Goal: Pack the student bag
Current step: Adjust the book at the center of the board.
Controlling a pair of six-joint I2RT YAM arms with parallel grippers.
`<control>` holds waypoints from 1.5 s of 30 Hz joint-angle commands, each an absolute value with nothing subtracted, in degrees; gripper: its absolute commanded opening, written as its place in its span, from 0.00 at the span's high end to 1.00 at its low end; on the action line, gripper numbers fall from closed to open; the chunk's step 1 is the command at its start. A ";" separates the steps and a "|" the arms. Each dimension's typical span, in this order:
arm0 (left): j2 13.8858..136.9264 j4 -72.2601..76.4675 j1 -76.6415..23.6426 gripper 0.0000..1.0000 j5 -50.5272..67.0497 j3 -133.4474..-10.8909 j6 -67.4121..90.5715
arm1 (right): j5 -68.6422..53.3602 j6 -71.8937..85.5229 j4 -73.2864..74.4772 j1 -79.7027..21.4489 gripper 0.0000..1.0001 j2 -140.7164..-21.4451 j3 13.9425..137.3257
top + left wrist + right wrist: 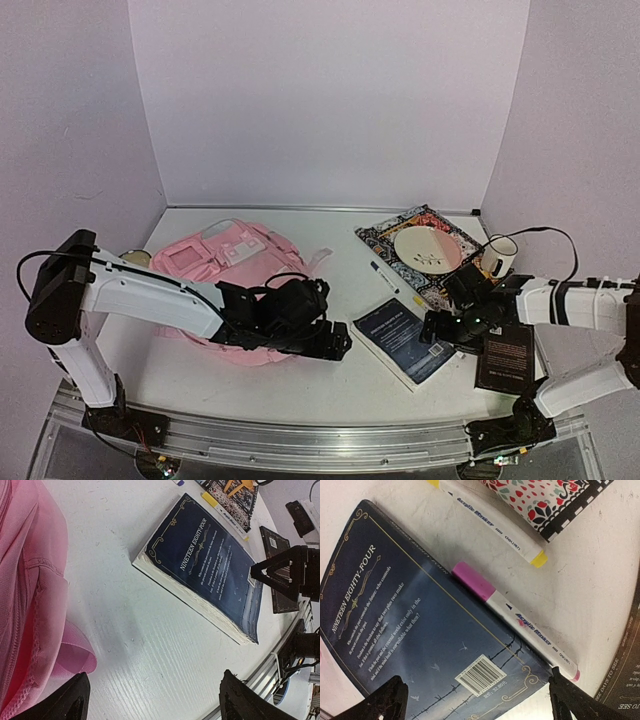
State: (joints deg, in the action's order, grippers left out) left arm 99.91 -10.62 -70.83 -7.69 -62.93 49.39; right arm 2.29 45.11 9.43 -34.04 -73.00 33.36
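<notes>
One student bag (225, 262), pink and soft, lies on the left half of the white surface (260, 385). The left arm crosses its near side and hides that part. One dark blue book (400, 340) lies flat to its right, and its cover reads "NINETEEN EIGHTY-FOUR". The smaller lines and the figures under the barcode are too fine to read.

There are two markers, both printed "Acrylic Marker". The pink-capped marker (512, 612) lies along the book's edge and the yellow-capped marker (495, 527) lies just beyond it. There is also one patterned notebook (385, 235) with one plate (425, 248) on it, and one mug (497, 257) beside that. One dark booklet (505, 357) is cut off in the right wrist view, where only "DAYS TO SEE" shows. A round object (135, 258) behind the left arm is mostly hidden.

The left hand (155, 705) is released, its fingers spread over bare surface between bag and book. The right hand (480, 705) is released too, spread wide over the book's barcode corner.
</notes>
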 commanded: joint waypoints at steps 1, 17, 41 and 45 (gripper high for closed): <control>96.72 -7.50 -70.98 0.07 -9.40 -62.30 50.58 | 3.20 43.30 12.46 -33.69 0.02 -74.60 33.22; 93.70 -3.07 -70.91 0.01 -11.16 -57.32 55.48 | -8.61 42.23 5.12 -34.96 0.02 -78.09 30.74; 106.14 -3.80 -70.95 0.40 -6.26 -65.96 50.98 | -13.50 55.41 -19.84 -41.69 0.07 -77.92 22.34; 109.28 -3.90 -70.94 0.47 -4.91 -68.38 50.42 | -15.18 56.46 -23.29 -41.70 0.09 -79.31 20.69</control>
State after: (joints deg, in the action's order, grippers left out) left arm 106.93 -4.85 -70.83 -7.07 -64.31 52.20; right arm -16.17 54.10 -22.19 -42.02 -77.50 23.66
